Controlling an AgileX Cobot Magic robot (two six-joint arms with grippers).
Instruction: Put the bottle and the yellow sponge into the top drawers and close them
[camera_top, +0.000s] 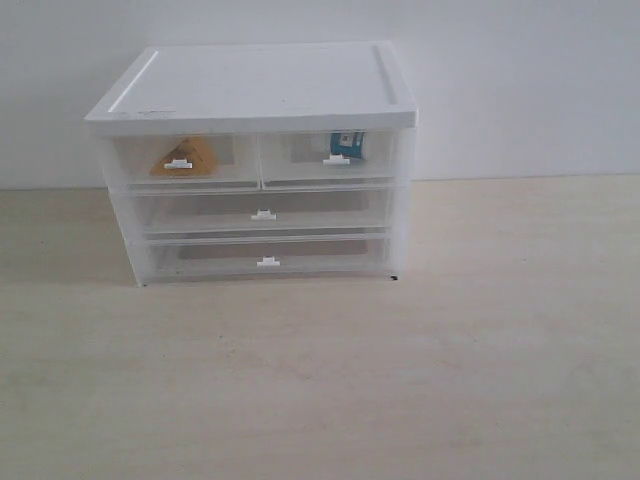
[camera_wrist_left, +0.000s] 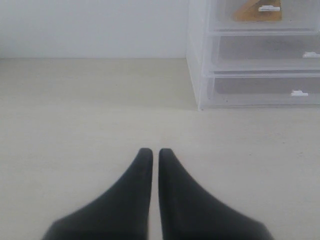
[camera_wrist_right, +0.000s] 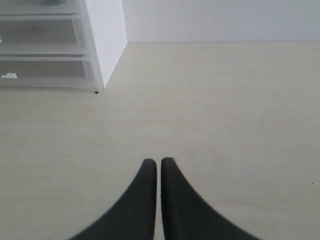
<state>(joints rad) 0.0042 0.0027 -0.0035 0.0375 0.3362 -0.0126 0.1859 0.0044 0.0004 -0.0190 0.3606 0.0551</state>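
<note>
The yellow sponge (camera_top: 186, 157) lies inside the top left drawer (camera_top: 135, 160), and the bottle (camera_top: 347, 143) inside the top right drawer (camera_top: 300, 150), of the translucent drawer cabinet (camera_top: 250, 85). Both drawers sit flush with the cabinet front. The left end effector (camera_wrist_left: 151, 152) and right end effector (camera_wrist_right: 158, 162) are fully closed and hold nothing. Each is positioned over the surface (camera_top: 320, 380), apart from the cabinet.

Pale wooden table (camera_top: 480, 380), white translucent drawer cabinet (camera_top: 255, 90) standing on it
</note>
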